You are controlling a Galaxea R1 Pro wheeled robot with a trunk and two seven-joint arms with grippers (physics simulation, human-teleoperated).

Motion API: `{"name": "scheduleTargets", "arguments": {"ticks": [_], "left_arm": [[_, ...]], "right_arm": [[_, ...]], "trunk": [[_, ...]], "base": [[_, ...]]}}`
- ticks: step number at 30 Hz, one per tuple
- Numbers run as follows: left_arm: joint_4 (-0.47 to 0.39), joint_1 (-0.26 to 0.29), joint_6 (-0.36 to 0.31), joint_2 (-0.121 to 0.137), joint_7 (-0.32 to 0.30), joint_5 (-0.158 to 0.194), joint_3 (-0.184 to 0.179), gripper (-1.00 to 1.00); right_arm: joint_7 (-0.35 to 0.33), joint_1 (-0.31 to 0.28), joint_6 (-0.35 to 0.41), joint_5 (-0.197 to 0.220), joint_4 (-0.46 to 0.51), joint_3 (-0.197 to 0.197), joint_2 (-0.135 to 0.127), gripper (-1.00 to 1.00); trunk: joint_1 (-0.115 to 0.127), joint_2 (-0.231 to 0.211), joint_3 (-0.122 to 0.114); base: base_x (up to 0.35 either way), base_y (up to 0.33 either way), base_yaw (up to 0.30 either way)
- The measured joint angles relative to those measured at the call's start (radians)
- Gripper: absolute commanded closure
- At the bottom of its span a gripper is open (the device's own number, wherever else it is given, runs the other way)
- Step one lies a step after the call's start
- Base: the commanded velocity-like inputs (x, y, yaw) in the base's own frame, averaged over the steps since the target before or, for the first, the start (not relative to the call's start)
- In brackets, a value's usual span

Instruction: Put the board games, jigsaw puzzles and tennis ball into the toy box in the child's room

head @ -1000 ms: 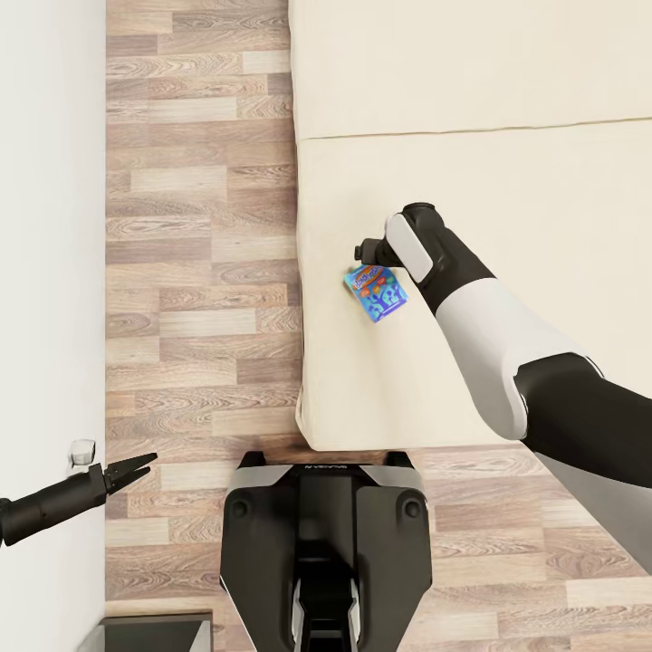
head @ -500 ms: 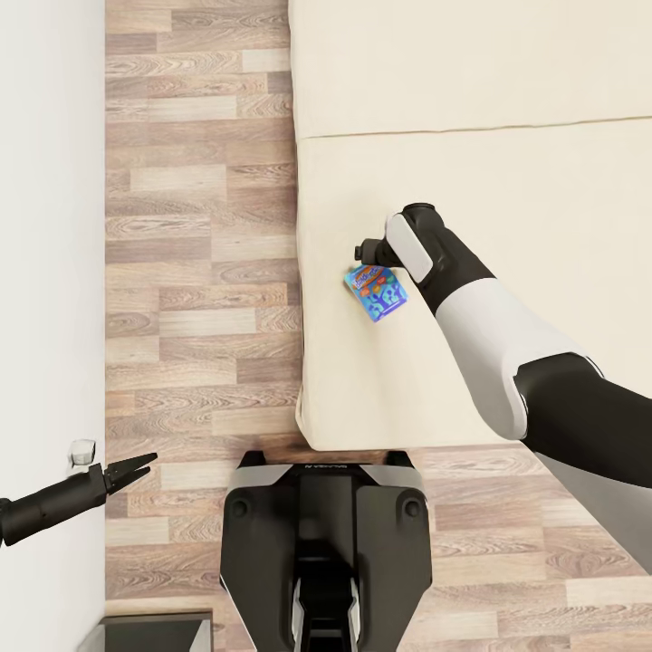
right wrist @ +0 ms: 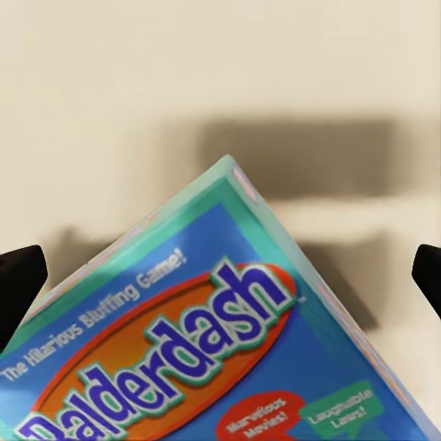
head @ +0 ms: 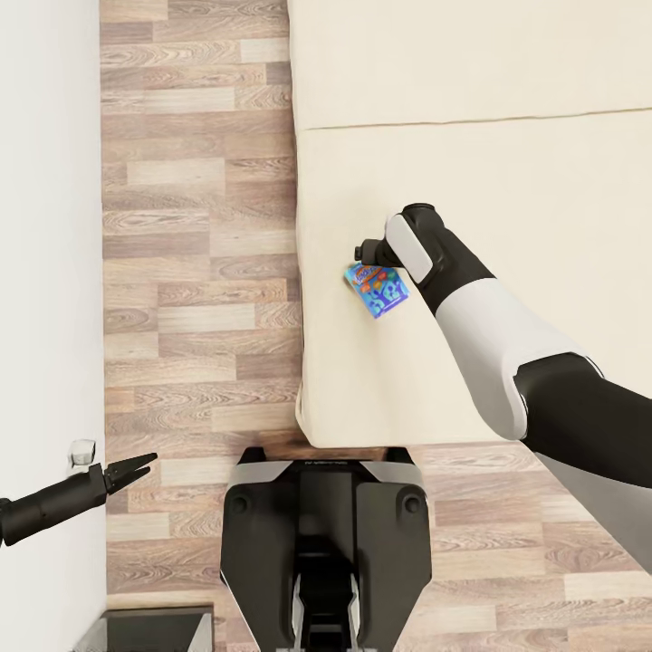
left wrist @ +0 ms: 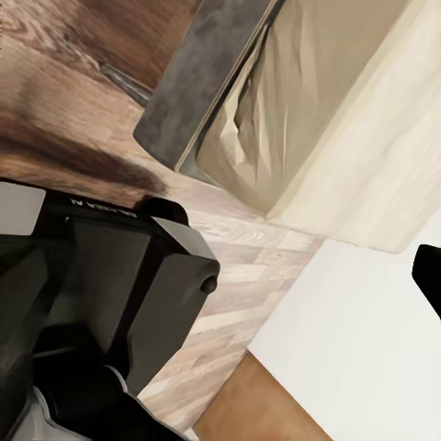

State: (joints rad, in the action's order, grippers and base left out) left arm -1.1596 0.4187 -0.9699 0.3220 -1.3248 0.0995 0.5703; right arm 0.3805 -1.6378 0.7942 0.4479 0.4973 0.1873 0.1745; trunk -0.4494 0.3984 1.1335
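Head view puts the small blue board game [head: 377, 290] on the bed [head: 507, 163], close to the mattress edge that faces the floor [head: 199, 272], at about 12 o'clock from the robot's base [head: 324, 543]. The right gripper [head: 369, 250] hovers just beside the box's far corner, but the wrist hides the fingers there.

Right wrist view fills that gap: the board game [right wrist: 220, 358] lies between two dark fingertips [right wrist: 18, 280] standing wide apart at either edge, so the jaws are spread and holding nothing. The printed lid, its corner pointing at 12 o'clock, reads "Balderdash".

It looks like a light, stiff cardboard box with a glossy, probably slippery lid; its contents cannot be judged. Pinching across two opposite side walls, near the middle of their length, seems safest, since the soft cover gives beneath it.

Left wrist view adds the bed's dark frame [left wrist: 197, 87]. The left gripper [head: 136, 468] hangs by the wall [head: 45, 226], prongs slightly parted, empty.
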Motion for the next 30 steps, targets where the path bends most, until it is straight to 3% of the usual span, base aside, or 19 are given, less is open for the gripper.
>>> {"name": "scheduleTargets", "arguments": {"ticks": [30], "left_arm": [[0.000, 0.000, 0.000, 0.000, -0.002, 0.003, 0.000, -1.00]], "right_arm": [[0.000, 0.000, 0.002, 0.000, -0.005, 0.002, 0.000, -1.00]], "trunk": [[0.000, 0.000, 0.002]], "base": [[-0.056, 0.000, 0.000]]}}
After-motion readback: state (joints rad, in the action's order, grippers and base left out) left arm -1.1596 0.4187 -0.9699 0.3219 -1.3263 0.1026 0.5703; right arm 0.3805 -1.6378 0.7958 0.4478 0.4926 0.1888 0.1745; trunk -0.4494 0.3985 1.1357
